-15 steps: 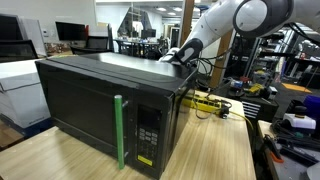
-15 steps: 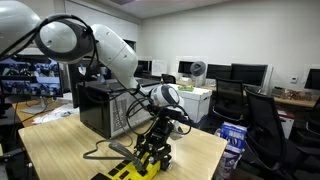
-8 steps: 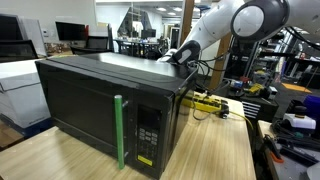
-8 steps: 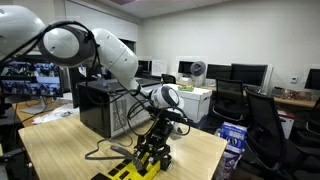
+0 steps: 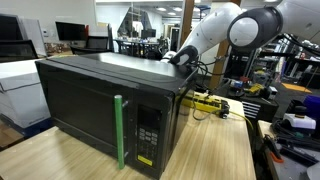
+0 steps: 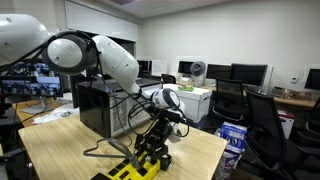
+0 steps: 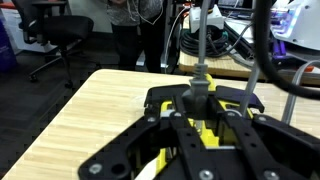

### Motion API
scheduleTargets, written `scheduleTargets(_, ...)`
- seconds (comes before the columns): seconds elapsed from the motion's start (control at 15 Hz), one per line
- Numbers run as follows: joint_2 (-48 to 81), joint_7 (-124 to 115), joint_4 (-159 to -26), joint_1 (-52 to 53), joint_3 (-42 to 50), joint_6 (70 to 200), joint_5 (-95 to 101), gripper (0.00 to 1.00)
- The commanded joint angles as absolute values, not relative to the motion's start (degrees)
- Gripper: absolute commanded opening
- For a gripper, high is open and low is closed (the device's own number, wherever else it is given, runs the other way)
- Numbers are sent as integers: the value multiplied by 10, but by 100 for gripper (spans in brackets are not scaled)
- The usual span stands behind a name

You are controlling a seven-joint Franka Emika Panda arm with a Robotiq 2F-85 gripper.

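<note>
My gripper [image 7: 200,105] points mostly sideways behind the black microwave [image 5: 100,100] at a yellow and black power strip [image 7: 208,135] lying on the wooden table [image 6: 70,150]. Its jaws are shut on a grey plug [image 7: 200,88], whose grey cable [image 7: 200,40] runs away from it. In an exterior view the gripper [image 6: 152,152] stands over the strip [image 6: 125,172] beside the microwave [image 6: 95,105]. In an exterior view the microwave hides the fingers; only the wrist [image 5: 180,57] and the strip [image 5: 205,102] show.
The microwave has a green door handle [image 5: 119,130]. A second grey cable [image 7: 265,50] runs beside the gripper. Office chairs [image 6: 262,115] and a person [image 7: 135,25] stand beyond the table's edge. A blue box [image 6: 232,135] sits on the floor.
The arm's upper links have swung slightly. The gripper stays in place on the plug with the same closure.
</note>
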State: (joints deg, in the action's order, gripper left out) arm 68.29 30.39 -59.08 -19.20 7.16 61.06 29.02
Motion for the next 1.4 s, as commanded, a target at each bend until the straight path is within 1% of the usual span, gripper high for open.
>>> scheduleTargets(0.0,704,295,-551,-189,81,587,280,8)
scheduleTargets(1.33,781,302,-437,-198,96,554,275,8)
